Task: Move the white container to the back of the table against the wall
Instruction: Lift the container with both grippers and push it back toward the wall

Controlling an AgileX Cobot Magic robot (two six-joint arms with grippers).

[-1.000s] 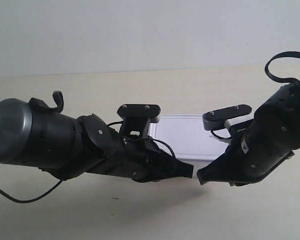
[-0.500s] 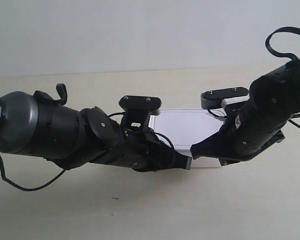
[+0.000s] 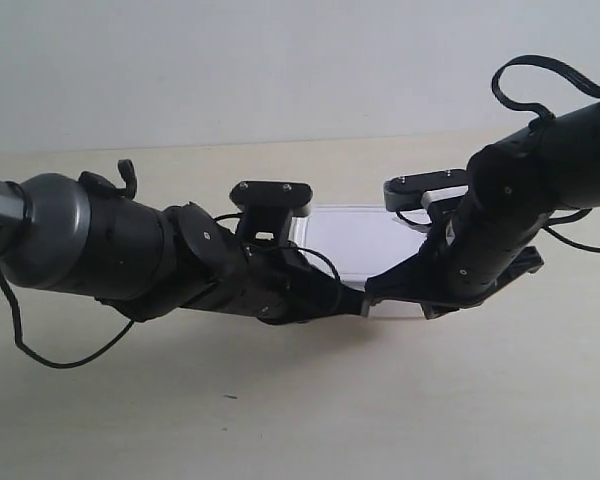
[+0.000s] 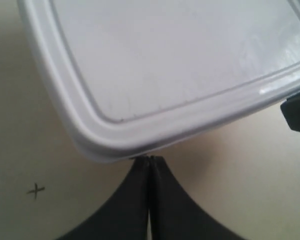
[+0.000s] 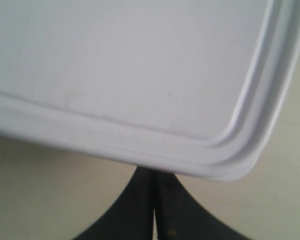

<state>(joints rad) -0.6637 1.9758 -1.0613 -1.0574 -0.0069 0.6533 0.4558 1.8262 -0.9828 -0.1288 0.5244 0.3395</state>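
The white container (image 3: 358, 245), flat lid up, lies on the cream table (image 3: 280, 420) between both arms. The lid fills the left wrist view (image 4: 180, 60) and the right wrist view (image 5: 130, 65). My left gripper (image 4: 149, 159) is shut, with nothing between its fingers, and its tips touch the container's near side by one rounded corner. My right gripper (image 5: 154, 172) is shut too, empty, tips under the rim beside the other near corner. In the exterior view the two gripper bodies almost meet at the container's front edge. The wall (image 3: 280, 60) rises behind.
A strip of bare table (image 3: 360, 170) lies between the container and the wall. A small pencilled cross (image 4: 36, 190) marks the tabletop near the left gripper. Loose black cables hang off both arms (image 3: 40, 350).
Both arms have pushed towards the wall, and the container has slid back with them. The two gripper bodies have drawn closer together at its front edge.
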